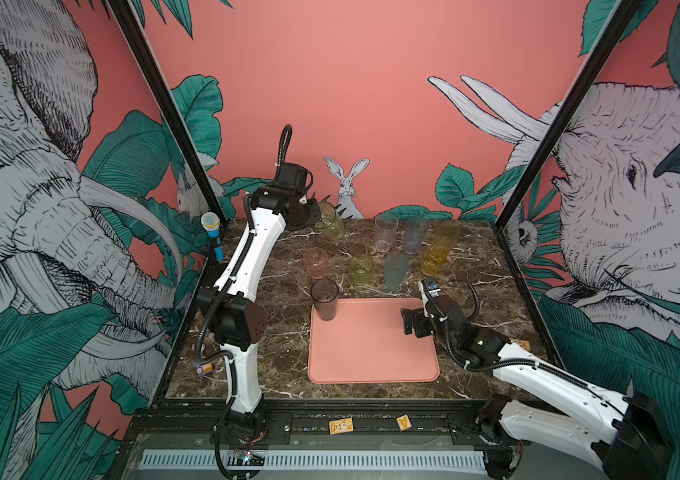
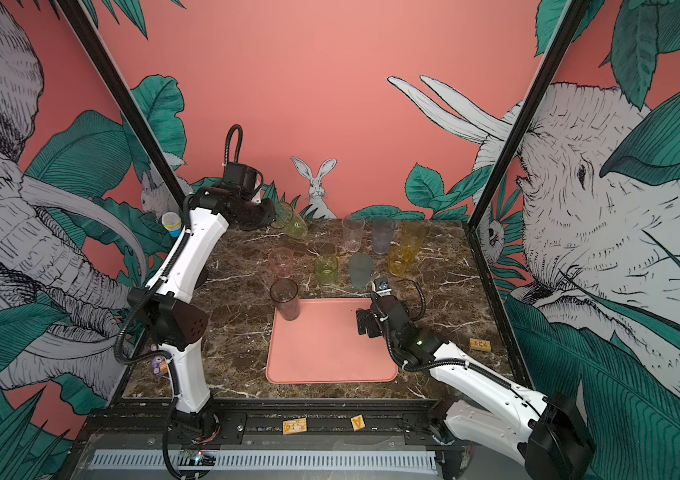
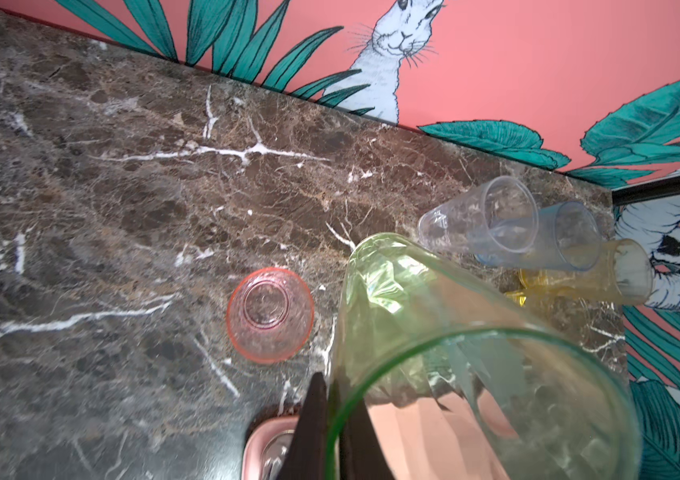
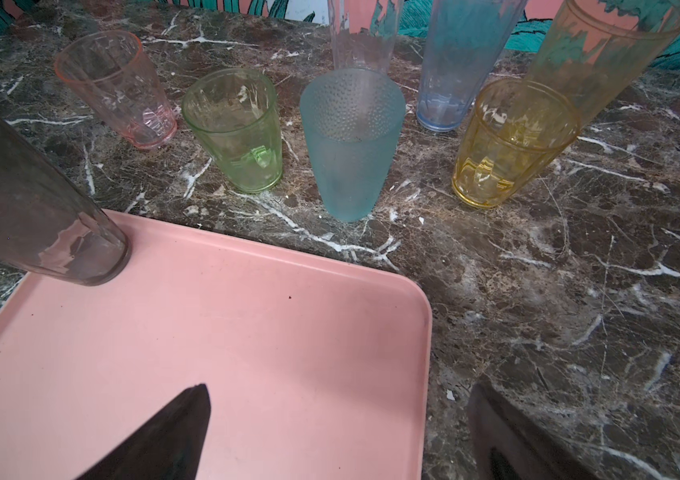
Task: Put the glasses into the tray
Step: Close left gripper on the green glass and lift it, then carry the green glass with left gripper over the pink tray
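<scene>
1. Small wooden block (image 1: 404, 423) on the black front rail (image 1: 371, 419), seen in both top views. It carries a single dark capital "A" on its orange-tan face, set at a tilt.
2. Flat wooden tile (image 1: 341, 426), same rail, just left of the block. Dark printed marks, too small to read.
3. Second wooden tile (image 1: 521, 344) on the marble tabletop (image 1: 496, 291), near its right edge. Marks also unreadable.

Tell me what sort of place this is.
Probably a staged robot work cell, not a real kitchen: a marble-patterned tabletop boxed in by black frame posts and walls printed with a jungle-animal mural, with a left arm and right arm mounted on the rail along its front.
</scene>
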Controlling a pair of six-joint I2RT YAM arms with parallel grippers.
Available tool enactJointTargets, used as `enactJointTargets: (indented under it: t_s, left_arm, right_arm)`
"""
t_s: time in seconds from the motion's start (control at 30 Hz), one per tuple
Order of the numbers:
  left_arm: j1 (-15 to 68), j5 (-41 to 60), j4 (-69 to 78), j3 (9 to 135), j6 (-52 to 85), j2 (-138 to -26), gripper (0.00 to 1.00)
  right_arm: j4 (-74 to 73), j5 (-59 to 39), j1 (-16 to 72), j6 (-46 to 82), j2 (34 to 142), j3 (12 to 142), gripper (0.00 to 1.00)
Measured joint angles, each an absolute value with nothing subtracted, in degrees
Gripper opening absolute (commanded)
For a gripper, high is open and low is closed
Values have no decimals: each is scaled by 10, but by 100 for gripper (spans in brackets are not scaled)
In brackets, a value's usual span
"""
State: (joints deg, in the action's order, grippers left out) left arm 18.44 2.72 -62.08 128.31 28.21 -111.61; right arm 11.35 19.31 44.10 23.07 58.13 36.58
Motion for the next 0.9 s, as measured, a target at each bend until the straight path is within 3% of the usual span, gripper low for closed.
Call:
enactJointTargets:
  t_s: [0.9]
  left_arm:
    - [184, -41, -733, 984, 228, -784, 0]
  right_arm:
    - [110, 193, 441, 238, 576, 362, 99]
